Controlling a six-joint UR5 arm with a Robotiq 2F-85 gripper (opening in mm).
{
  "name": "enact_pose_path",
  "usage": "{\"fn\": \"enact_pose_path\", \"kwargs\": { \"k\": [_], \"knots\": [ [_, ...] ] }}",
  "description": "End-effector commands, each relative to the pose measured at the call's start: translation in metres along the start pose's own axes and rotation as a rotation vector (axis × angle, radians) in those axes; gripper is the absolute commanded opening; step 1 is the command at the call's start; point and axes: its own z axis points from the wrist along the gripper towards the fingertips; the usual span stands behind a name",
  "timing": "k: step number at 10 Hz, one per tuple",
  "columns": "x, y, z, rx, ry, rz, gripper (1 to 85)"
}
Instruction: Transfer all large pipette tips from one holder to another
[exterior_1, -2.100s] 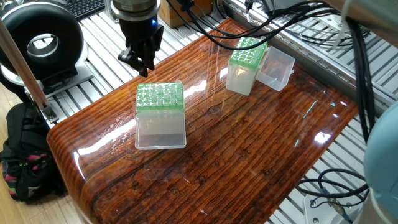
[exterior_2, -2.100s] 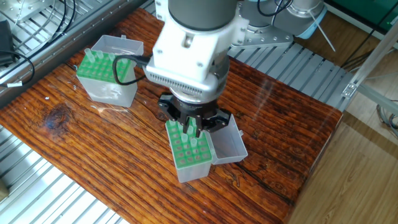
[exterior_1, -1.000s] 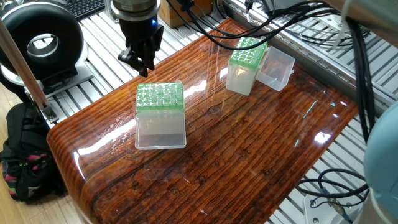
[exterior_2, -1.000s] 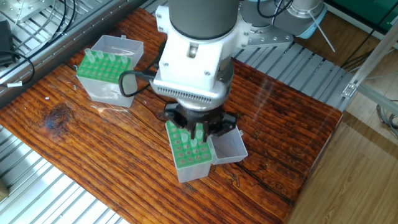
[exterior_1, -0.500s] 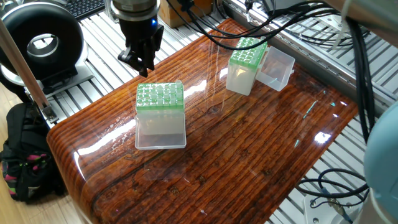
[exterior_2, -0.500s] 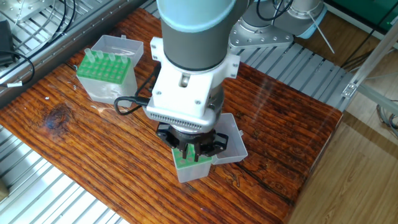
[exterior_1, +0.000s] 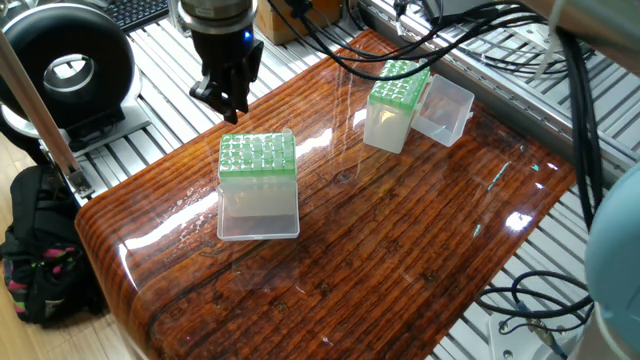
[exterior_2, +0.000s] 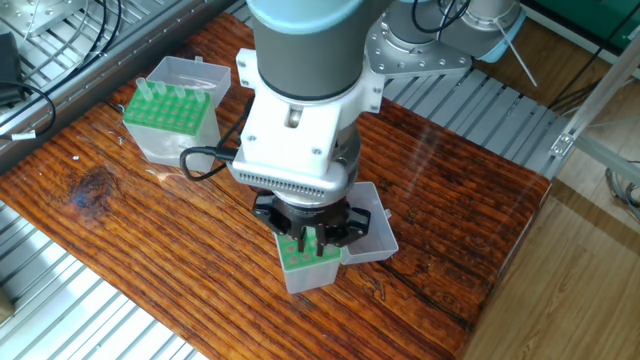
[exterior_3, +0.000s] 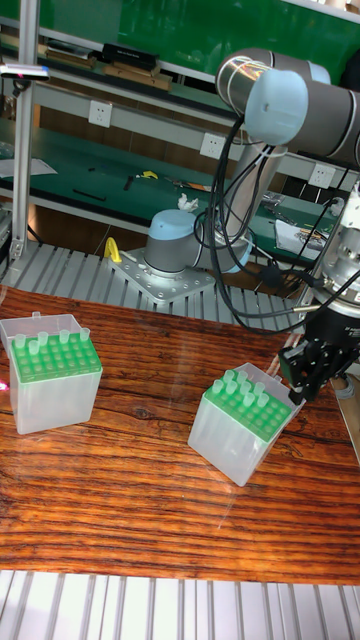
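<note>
Below the tool (exterior_2: 312, 238) and off to one side is a green-topped holder (exterior_2: 296, 264) with large pipette tips (exterior_3: 243, 388) standing in it. The tool's partly spread, not pinching. Looks like the pick step, so next it needs to line up with a tip, go down and grip it, then over to the far holder (exterior_2: 170, 120)

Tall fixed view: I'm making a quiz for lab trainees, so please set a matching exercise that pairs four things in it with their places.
Things:
1. left tip box
2. right tip box
3. gripper
4. grey robot base

Places:
A. near the middle of the table
B. beyond the table, on slatted metal
C. on the table, at the picture's left
D. hanging over the table's right part

Pairs: 1-C, 2-A, 3-D, 4-B
</note>
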Motion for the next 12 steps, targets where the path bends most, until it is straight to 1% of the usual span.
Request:
{"fn": "enact_pose_path", "kwargs": {
  "k": [1,2,3,4,5,6,8,10,11,12],
  "knots": [
    [-0.006,0.012,-0.003,-0.050,-0.023,0.016,26.7],
    [-0.009,0.010,-0.003,-0.043,-0.037,0.015,26.7],
    [-0.009,0.007,-0.003,-0.030,-0.036,0.017,26.7],
    [-0.009,0.005,-0.003,-0.023,-0.034,0.019,26.3],
    [-0.004,0.004,0.000,-0.017,-0.042,0.009,26.3],
    [0.005,0.004,0.006,-0.014,-0.042,0.008,26.3],
    [0.020,-0.002,0.023,0.023,-0.044,-0.011,26.3],
    [0.039,-0.009,0.029,0.030,-0.011,-0.032,26.3],
    [0.045,-0.009,0.030,0.025,0.002,-0.032,26.3],
    [0.044,-0.013,0.032,0.030,0.009,-0.032,26.7]
  ]
}}
